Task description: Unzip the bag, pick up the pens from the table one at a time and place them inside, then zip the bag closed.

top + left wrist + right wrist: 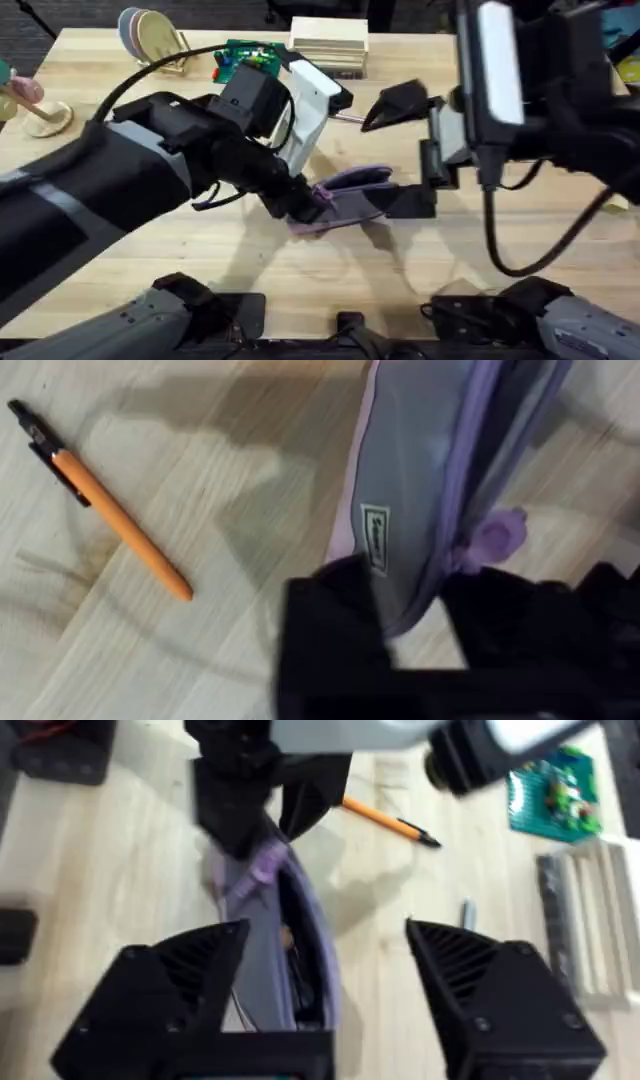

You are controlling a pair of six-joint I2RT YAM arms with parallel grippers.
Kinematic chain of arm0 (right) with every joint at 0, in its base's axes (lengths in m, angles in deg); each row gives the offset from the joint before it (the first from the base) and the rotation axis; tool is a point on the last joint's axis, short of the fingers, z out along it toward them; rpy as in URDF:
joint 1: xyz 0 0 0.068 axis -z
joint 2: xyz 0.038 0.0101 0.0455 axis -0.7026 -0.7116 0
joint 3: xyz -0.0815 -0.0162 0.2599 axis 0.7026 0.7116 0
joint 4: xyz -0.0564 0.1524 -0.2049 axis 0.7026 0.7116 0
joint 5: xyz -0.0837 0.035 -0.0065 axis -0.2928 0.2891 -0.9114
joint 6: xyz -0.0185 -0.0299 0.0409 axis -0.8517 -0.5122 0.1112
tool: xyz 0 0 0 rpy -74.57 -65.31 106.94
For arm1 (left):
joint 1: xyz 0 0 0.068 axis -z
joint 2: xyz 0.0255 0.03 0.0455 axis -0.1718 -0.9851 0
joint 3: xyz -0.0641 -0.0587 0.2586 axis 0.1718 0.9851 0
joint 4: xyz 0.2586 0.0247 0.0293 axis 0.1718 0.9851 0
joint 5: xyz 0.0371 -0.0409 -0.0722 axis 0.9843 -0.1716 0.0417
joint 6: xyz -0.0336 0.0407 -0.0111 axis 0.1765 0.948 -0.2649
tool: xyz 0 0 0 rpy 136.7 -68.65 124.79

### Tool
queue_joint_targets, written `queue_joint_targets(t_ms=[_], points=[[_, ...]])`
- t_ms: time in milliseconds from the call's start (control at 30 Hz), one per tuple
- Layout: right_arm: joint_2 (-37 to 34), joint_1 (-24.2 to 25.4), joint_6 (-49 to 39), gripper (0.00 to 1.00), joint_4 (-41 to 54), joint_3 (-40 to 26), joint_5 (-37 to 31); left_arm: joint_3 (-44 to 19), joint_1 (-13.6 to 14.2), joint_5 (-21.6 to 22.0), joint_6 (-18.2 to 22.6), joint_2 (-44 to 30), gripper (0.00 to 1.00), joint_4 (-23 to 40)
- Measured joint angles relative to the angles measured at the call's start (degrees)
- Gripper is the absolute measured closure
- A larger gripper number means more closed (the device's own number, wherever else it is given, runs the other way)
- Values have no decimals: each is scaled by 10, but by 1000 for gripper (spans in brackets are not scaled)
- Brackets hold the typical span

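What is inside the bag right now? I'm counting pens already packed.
The bag gapes open in the right wrist view, showing a dark interior with something small and brownish that cannot be identified. Its lower end is hidden behind the right gripper. The orange pen lies on the table.

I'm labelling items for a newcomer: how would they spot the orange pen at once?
Start from the light wooden butcher-block table and find the lavender fabric pencil pouch at its middle. The slim orange pen with a black clip end lies bare on the wood beside it, the only bright orange stick nearby.
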Motion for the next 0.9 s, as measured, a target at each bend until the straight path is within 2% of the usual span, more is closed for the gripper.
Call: queue_joint_targets(t_ms=[33, 100, 133, 200, 467, 533, 600, 767, 800, 900], points=[[8, 9, 0, 16, 5, 0, -1, 0, 0, -4, 1, 0, 447, -4], [19, 24, 0, 6, 12, 0, -1, 0, 0, -10, 1, 0, 138, -5], [24, 31, 0, 5, 17, 0, -1, 0, 0, -11, -1, 0, 40, -5], [29, 38, 0, 5, 24, 0, -1, 0, 0, -12, -1, 0, 9, -5], [31, 40, 0, 15, 33, 0, -1, -1, 0, -14, -1, 0, 6, -11], [31, 40, 0, 116, 33, 0, 2, -7, 0, -14, 0, 1, 6, -8], [31, 40, 0, 273, 34, 0, 4, -17, 0, -14, 8, 12, 7, 2], [31, 34, 3, 915, 40, 0, 8, -49, 0, -13, 47, 96, 7, 26], [31, 30, 4, 956, 41, 0, 8, -53, 0, -11, 52, 118, 8, 32], [30, 20, 4, 970, 42, 0, 8, -57, 0, -6, 62, 172, 7, 55]])
